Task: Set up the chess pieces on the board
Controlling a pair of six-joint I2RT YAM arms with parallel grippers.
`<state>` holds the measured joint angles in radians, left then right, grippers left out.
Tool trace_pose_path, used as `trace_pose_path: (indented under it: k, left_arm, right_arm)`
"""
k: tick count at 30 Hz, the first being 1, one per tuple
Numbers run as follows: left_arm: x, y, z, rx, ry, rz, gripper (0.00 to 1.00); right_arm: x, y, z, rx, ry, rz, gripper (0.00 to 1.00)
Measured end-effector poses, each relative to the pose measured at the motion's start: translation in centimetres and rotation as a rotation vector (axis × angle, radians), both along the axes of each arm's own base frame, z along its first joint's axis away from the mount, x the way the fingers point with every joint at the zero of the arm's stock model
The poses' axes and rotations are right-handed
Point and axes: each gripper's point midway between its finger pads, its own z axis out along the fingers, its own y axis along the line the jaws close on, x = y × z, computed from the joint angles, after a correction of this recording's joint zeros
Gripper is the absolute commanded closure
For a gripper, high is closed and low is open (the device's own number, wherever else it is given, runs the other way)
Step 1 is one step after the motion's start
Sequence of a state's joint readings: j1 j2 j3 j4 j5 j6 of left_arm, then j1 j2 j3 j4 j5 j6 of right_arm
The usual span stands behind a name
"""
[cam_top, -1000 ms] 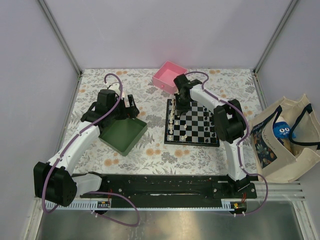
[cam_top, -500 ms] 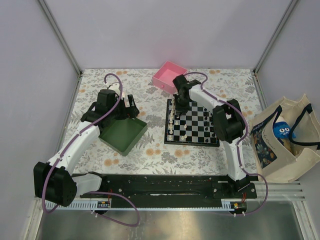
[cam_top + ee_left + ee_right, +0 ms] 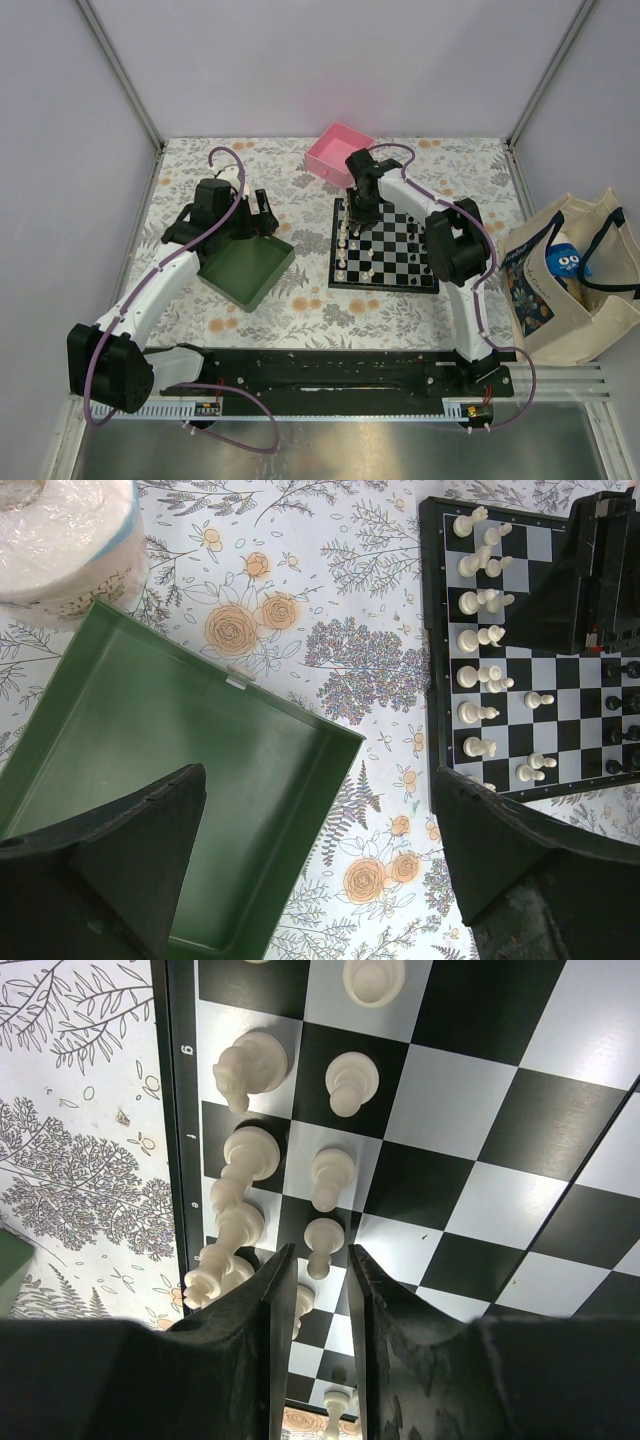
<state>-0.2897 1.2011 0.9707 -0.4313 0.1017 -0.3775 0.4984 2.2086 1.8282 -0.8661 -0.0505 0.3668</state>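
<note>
The board (image 3: 383,287) lies right of centre, and its rim shows in the left wrist view (image 3: 430,680) and the right wrist view (image 3: 183,1110). Cream-white pieces (image 3: 345,240) stand in two columns along its left side, black pieces (image 3: 425,245) along its right. My right gripper (image 3: 357,215) hangs over the white columns near the far left corner. Its jaws (image 3: 322,1260) stand a narrow gap apart, and the head of a standing white pawn (image 3: 322,1238) lies in the gap, not clamped. My left gripper (image 3: 262,215) is wide open and empty (image 3: 318,810) over the green tray's corner.
A green square tray (image 3: 245,268) sits left of the board and is empty in the left wrist view (image 3: 180,780). A pink box (image 3: 340,153) stands behind the board. A white wrapped roll (image 3: 65,535) lies beyond the tray. A tote bag (image 3: 570,280) sits outside at the right.
My right gripper has stayed in place over the board's far left part. The left arm has not moved.
</note>
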Motion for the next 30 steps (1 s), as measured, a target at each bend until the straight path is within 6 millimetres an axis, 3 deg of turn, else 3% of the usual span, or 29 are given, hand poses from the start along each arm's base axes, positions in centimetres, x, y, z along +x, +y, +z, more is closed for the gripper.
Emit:
trace_pose_path:
  k: [7, 17, 25, 30]
  left_arm:
    - [0.0, 0.0, 0.0, 0.000, 0.000, 0.000, 0.01]
    - [0.0, 0.0, 0.0, -0.001, 0.000, 0.000, 0.01]
    - [0.0, 0.0, 0.0, -0.005, 0.002, 0.004, 0.01]
    - [0.0, 0.0, 0.0, -0.006, 0.002, 0.004, 0.01]
  right_arm:
    - [-0.1, -0.3, 0.4, -0.010, -0.010, 0.001, 0.62]
    - [-2.7, -1.9, 3.3, 0.003, -0.040, -0.003, 0.60]
    - [-5.5, -3.4, 1.0, -0.036, 0.032, -0.003, 0.60]
    - [-6.1, -3.7, 0.3, -0.047, 0.052, -0.003, 0.60]
